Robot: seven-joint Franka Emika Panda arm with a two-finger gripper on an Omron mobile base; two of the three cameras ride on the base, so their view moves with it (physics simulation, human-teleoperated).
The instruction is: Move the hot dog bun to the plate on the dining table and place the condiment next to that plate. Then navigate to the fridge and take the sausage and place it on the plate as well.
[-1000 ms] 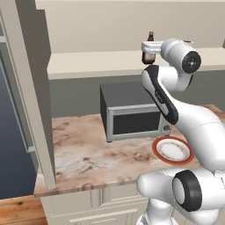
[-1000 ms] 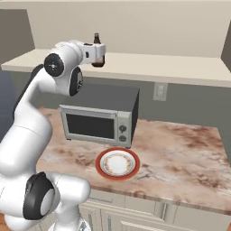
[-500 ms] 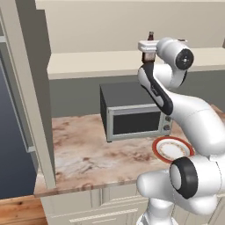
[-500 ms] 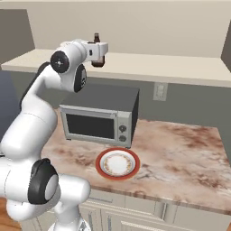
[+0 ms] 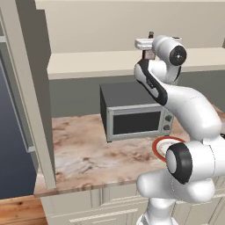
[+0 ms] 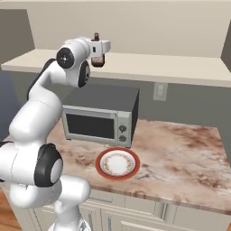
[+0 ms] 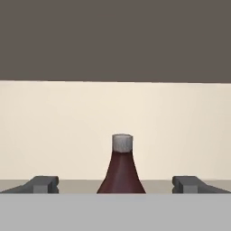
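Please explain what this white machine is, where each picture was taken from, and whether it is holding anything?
It is a white robot arm on a base in a simulated kitchen. Two pictures come from cameras on the base, behind the arm to its left and right; the third looks out from the hand itself. On the marbled counter stand a microwave and a red-rimmed plate. The arm reaches up to a shelf, where a dark condiment bottle stands. The fingers sit wide open on either side of the bottle, so nothing is gripped.

I see glossy white arm [image 5: 184,105], rounded segments, black bands at joints, round black caps with grey centre disc. White boxy hand, small dark grey blocky fingertips [image 7: 43,184].
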